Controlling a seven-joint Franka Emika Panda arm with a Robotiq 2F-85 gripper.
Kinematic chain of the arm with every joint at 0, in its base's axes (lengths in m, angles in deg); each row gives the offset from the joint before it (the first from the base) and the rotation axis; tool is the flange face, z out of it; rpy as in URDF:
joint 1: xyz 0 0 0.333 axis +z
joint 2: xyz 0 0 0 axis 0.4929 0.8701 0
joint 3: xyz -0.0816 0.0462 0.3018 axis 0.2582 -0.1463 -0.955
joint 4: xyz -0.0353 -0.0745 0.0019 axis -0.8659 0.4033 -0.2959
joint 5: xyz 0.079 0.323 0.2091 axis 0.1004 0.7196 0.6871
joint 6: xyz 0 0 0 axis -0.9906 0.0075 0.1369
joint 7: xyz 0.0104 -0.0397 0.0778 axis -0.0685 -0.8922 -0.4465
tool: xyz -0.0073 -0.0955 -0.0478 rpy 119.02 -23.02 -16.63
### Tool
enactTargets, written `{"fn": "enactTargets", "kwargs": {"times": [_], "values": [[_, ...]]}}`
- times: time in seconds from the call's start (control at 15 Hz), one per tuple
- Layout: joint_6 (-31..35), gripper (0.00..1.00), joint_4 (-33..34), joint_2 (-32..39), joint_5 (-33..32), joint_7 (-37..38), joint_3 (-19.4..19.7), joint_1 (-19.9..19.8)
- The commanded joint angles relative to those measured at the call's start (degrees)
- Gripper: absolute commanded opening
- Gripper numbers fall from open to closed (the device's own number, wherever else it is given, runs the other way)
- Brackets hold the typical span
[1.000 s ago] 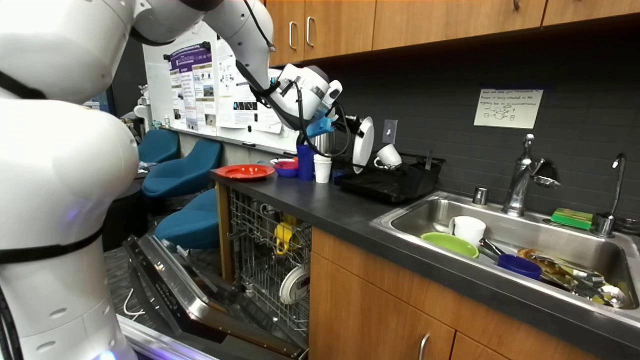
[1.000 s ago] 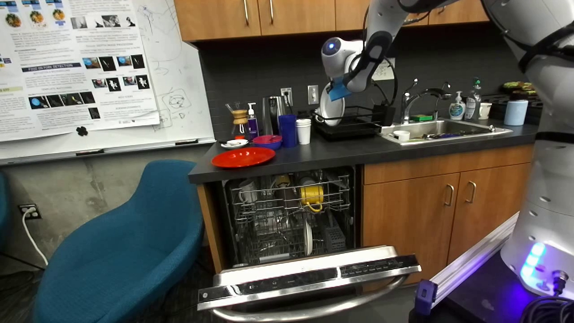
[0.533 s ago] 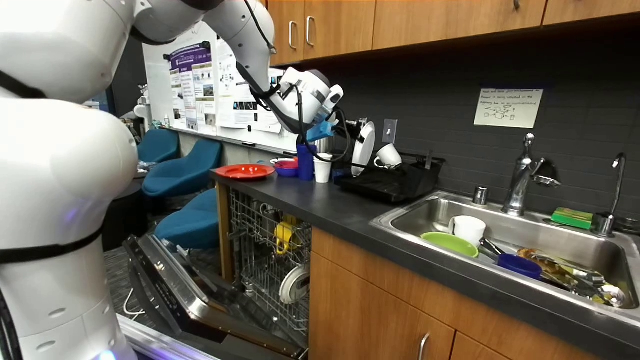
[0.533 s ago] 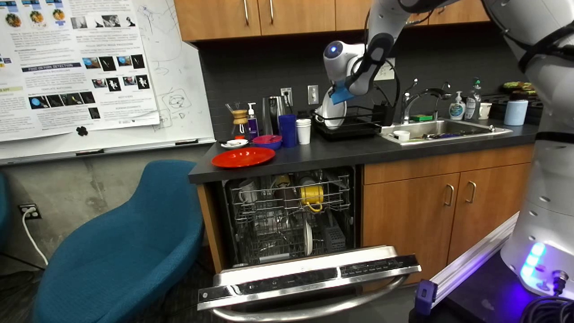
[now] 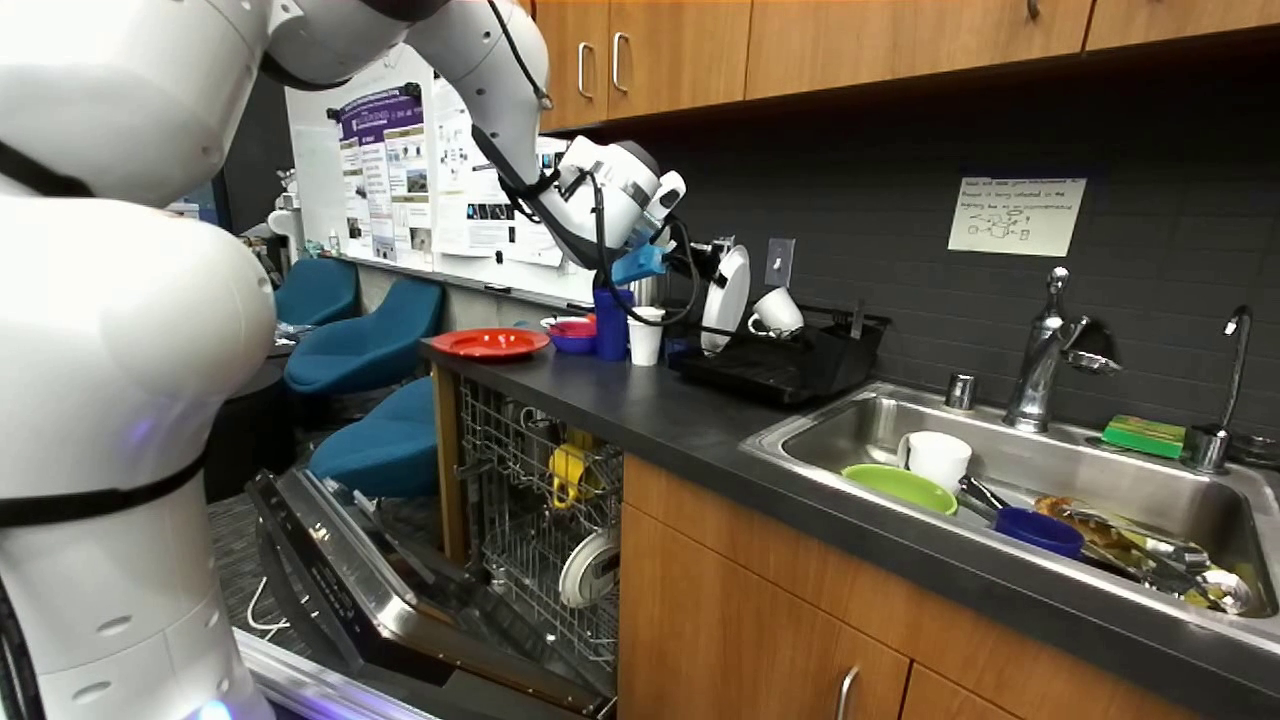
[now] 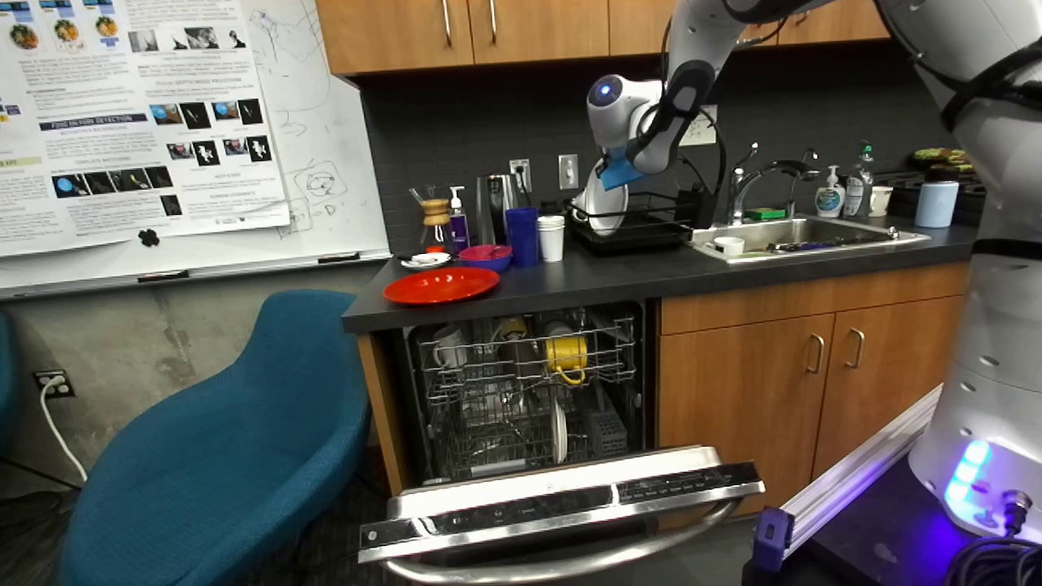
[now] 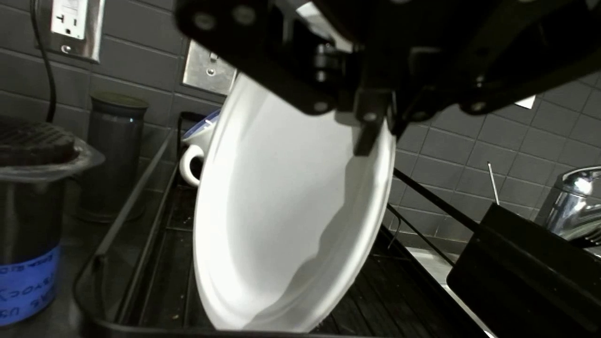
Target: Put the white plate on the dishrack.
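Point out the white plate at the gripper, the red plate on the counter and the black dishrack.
White plate point(image 7: 281, 202): wrist view, middle of its broad face.
Red plate point(image 6: 441, 286): in an exterior view, middle of its upper face.
Black dishrack point(image 7: 394, 295): wrist view, a bare part of its ridged floor.

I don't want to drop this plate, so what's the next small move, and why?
I'd probably ease the white plate slightly downward before releasing it: the hand pinches its rim, and the plate is tilted, low over the dishrack, but the views don't settle whether its bottom edge is supported.
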Motion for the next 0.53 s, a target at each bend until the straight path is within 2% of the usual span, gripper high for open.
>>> {"fn": "enactTargets", "kwargs": {"times": [0.0, 0.47], "values": [[1.1, 0.01, -1.6, -0.7, 1.4, -2.4, -1.5, -1.0], [1.1, 0.01, -2.8, -0.7, 4.2, -5.1, -3.6, -2.2]]}}
